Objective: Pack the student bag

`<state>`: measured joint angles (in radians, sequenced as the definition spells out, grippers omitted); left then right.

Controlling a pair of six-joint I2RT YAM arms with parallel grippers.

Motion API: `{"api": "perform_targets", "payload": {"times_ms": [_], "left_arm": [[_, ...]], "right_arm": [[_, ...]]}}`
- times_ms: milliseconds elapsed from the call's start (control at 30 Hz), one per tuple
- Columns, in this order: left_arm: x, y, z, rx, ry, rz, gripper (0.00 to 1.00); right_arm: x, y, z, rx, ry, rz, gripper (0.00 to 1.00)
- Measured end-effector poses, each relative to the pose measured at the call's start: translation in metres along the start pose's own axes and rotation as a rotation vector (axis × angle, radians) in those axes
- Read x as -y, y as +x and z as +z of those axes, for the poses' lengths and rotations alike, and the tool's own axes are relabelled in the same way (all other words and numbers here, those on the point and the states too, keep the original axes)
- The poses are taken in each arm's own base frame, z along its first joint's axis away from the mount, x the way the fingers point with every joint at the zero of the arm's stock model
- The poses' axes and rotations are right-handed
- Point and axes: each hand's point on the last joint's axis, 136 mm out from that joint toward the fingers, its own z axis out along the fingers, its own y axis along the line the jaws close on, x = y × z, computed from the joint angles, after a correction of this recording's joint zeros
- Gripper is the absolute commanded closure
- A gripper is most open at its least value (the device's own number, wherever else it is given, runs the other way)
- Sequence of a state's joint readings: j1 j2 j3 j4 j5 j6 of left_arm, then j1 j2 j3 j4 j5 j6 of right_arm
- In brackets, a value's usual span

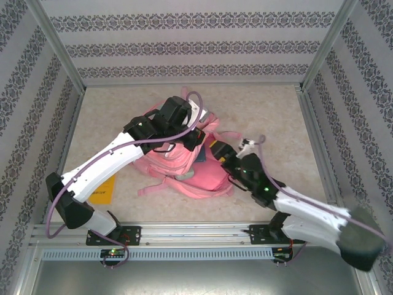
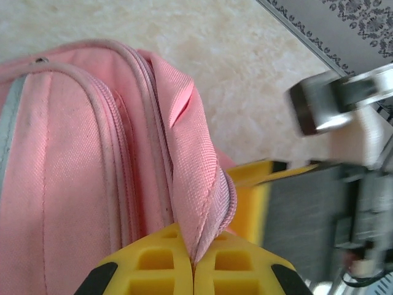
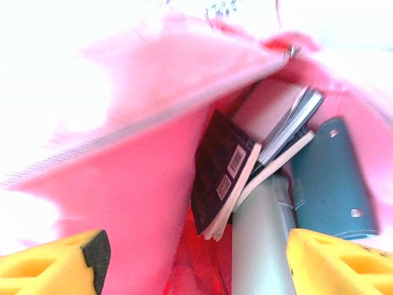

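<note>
The pink student bag [image 1: 184,169] lies mid-table with its opening facing right. My left gripper [image 2: 195,261] is shut on the zipped rim of the bag's opening [image 2: 206,184] and holds the flap up; from above it sits over the bag's top [image 1: 195,136]. My right gripper [image 3: 196,264] is open at the mouth of the bag [image 1: 216,149], its yellow fingertips [image 3: 55,264] wide apart with nothing between them. Inside the bag [image 3: 123,184] I see a dark book [image 3: 224,178], lighter books behind it [image 3: 288,132], a pale-green case [image 3: 264,239] and a teal case [image 3: 331,184].
A flat yellow item [image 1: 103,189] lies on the table under the left arm. Patterned walls [image 1: 184,43] close in the back and sides. A metal rail [image 1: 196,232] runs along the near edge. Bare tabletop [image 1: 258,104] stretches behind the bag.
</note>
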<state>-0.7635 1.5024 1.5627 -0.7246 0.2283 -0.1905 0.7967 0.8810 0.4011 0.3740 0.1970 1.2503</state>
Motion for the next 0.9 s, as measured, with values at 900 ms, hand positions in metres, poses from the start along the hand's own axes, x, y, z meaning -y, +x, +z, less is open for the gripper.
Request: {"api": "perform_targets", "payload": {"times_ms": [900], "left_arm": [[0.021, 0.034, 0.212, -0.261, 0.142, -0.132, 0.87]], "right_arm": [[0.058, -0.040, -0.090, 0.125, 0.271, -0.365, 0.32]]}}
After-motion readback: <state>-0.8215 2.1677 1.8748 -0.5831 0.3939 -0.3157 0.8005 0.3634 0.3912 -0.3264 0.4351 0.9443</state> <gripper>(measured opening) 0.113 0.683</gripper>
